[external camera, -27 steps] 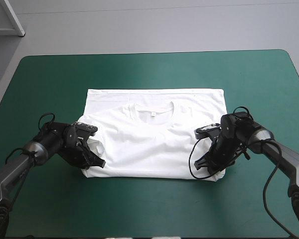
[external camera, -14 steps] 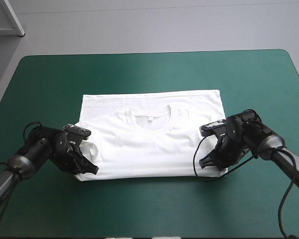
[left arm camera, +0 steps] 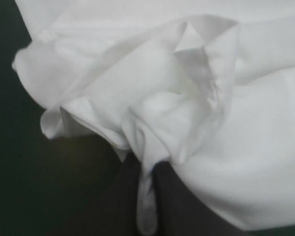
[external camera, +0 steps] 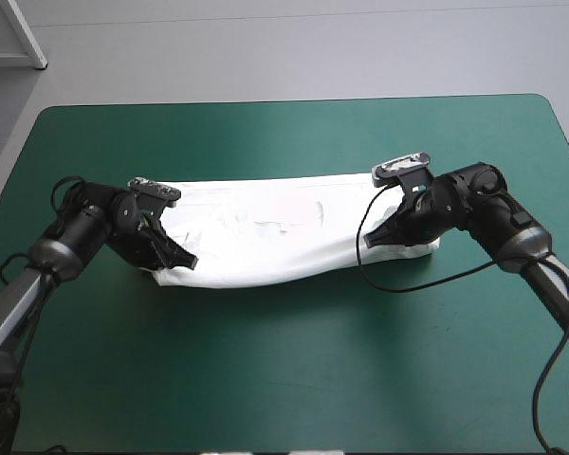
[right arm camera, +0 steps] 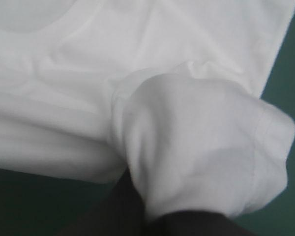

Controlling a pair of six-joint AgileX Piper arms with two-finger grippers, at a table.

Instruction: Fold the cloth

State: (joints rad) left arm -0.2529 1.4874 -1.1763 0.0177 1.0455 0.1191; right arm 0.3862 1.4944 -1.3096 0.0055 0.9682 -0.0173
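Where white cloth covered the near part of the table [external camera: 284, 379] just before, bare teal-green now shows, because both arms have carried the near edge of the T-shirt [external camera: 284, 237] away from the robot; that is the change that matters. The left gripper [external camera: 175, 254] sits toward the table's left edge at one end of the garment; the right gripper [external camera: 389, 233] sits toward the right edge at the other end; each is at the cloth's near side.

In the left wrist view the black fingers are pressed almost together, with a tongue of white fabric pinched between them and bunched folds piled just ahead. In the right wrist view the fingers are likewise all but closed, a rounded wad of cloth wrapped over their tips; so both jaws are pinching the T-shirt.

Beyond the grippers the garment is no longer the broad rectangle it was just before; it is a long narrow band stretched across the middle of the table from one gripper to the other, bowing slightly toward the near edge at its middle. Farther on, the table shows only teal-green up to its far edge.

I judge the fold to be mid-travel; the held edge has not yet been laid down on the far half and released.
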